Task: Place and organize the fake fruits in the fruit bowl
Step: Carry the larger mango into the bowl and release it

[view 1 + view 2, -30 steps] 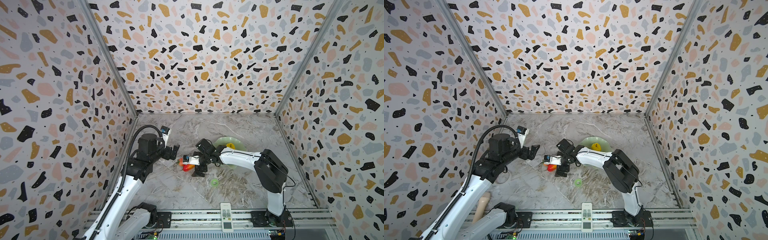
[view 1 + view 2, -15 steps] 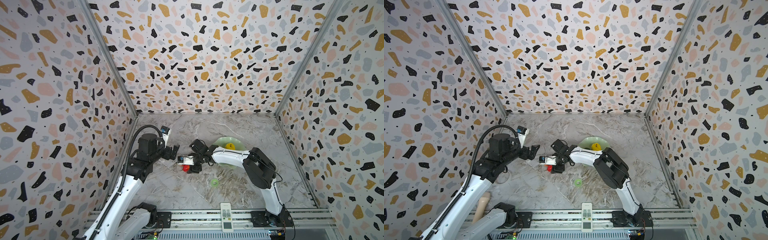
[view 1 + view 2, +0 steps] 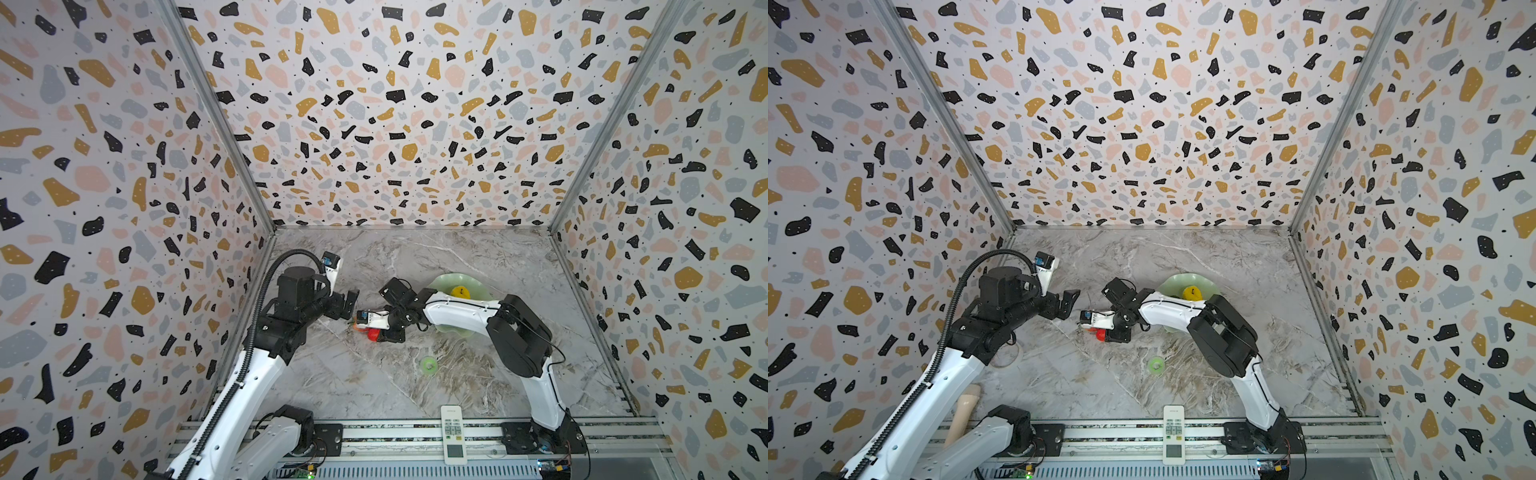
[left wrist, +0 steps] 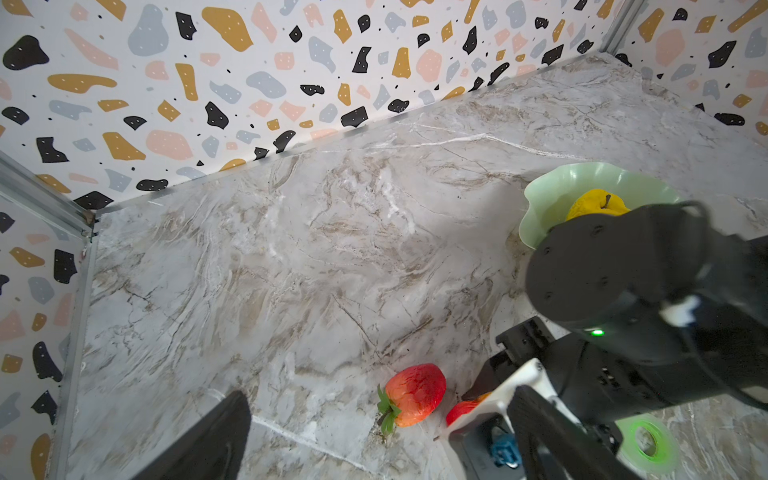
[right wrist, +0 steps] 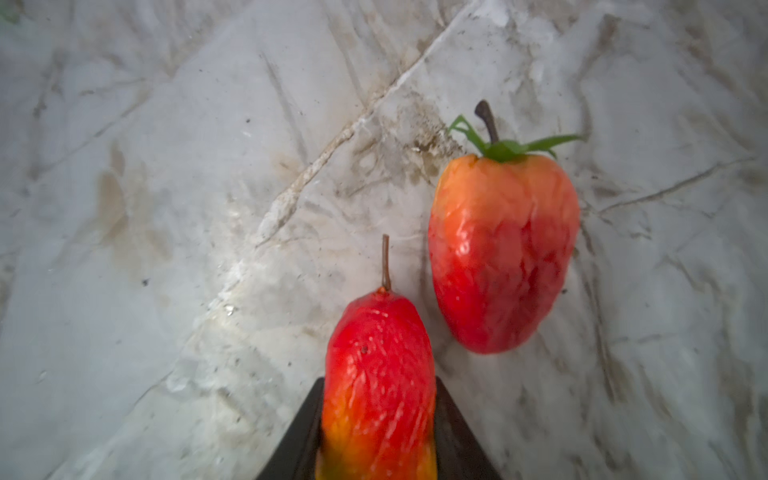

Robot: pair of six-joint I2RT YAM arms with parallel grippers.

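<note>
Right gripper (image 5: 379,424) is low, jaws closed on a fruit (image 5: 376,345); left gripper (image 3: 350,305) hovers beside it, jaws apart.

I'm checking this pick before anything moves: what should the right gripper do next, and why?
Probably lift straight up a little first. The right gripper pinches the long red fruit from both sides, and the strawberry lies close beside it, so a sideways drag might knock it. The bowl comes after.

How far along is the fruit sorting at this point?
Done: one yellow fruit sits in the fruit bowl. In hand: the right gripper is closed on a red-orange elongated fruit. Left: the strawberry lies on the table beside it, outside the bowl. No other fruits are in view.
</note>
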